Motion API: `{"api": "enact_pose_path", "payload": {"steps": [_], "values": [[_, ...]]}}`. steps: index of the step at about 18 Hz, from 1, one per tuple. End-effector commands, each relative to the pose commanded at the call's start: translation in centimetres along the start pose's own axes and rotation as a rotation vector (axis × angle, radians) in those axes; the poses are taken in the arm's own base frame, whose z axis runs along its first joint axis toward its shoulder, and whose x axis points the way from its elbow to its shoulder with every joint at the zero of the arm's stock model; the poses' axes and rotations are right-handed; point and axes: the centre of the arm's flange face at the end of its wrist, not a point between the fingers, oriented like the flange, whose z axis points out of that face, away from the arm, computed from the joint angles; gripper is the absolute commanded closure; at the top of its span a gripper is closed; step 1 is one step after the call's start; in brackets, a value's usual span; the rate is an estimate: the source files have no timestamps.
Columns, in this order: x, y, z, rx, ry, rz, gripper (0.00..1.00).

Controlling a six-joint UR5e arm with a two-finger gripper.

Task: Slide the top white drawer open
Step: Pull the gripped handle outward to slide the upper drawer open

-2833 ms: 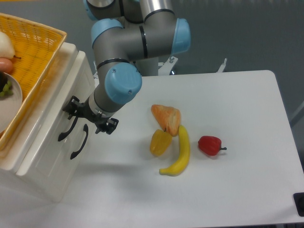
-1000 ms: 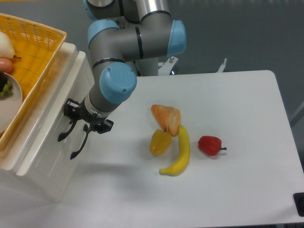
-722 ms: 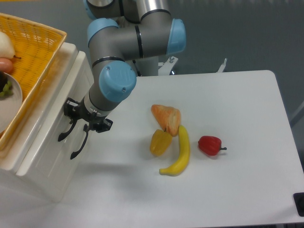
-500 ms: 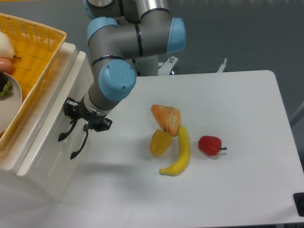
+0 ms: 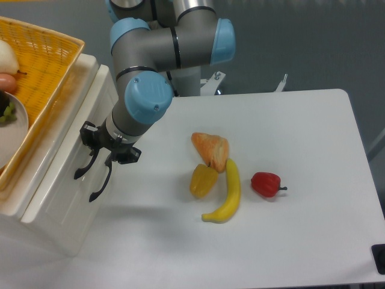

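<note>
Black and compact, the hand [image 5: 103, 150] sits at the front of the white cabinet, its fingers [image 5: 90, 133] straddling the upper end of the top drawer's black bar handle [image 5: 86, 164]; whether they are pressed onto the bar or merely bracket it cannot be told at this size. Top white drawer [image 5: 73, 135]: upper of two glossy fronts on the cabinet at the table's left edge, apparently closed, its front flush with the lower drawer [image 5: 63, 198], whose matching handle [image 5: 101, 179] lies just beside the first. Grey arm with blue joint caps [image 5: 147, 99] descends from the rear onto the hand.

Handling, as a judgement: the drawer is rigid and should run along one straight line only, so the pull ought to follow the cabinet's outward direction, away from its face toward the open table [image 5: 301, 150]. The curved bar is the sole sensible grip point; the glossy face offers no purchase and would be slippery. A hold near the bar's middle would draw more evenly than one at its end, and the neighbouring lower handle is close enough to be snagged.

Beyond: an orange wicker basket [image 5: 57, 54] on the cabinet top; on the table, a croissant [image 5: 210, 149], yellow pepper [image 5: 203, 180], banana [image 5: 227, 195] and red pepper [image 5: 266, 183], well apart from the cabinet
</note>
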Motion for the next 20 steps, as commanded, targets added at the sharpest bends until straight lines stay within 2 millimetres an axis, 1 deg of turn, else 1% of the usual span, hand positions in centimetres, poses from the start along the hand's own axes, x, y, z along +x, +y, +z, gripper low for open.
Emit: {"api": "enact_pose_path", "payload": {"steps": [6, 13, 20], "values": [[0.25, 0.07, -0.29, 0.005, -0.002, 0.003, 0.72], [0.23, 0.11, -0.41, 0.007, -0.002, 0.002, 0.75], [-0.35, 0.24, -0.8, 0.011, -0.008, -0.006, 0.8]]}}
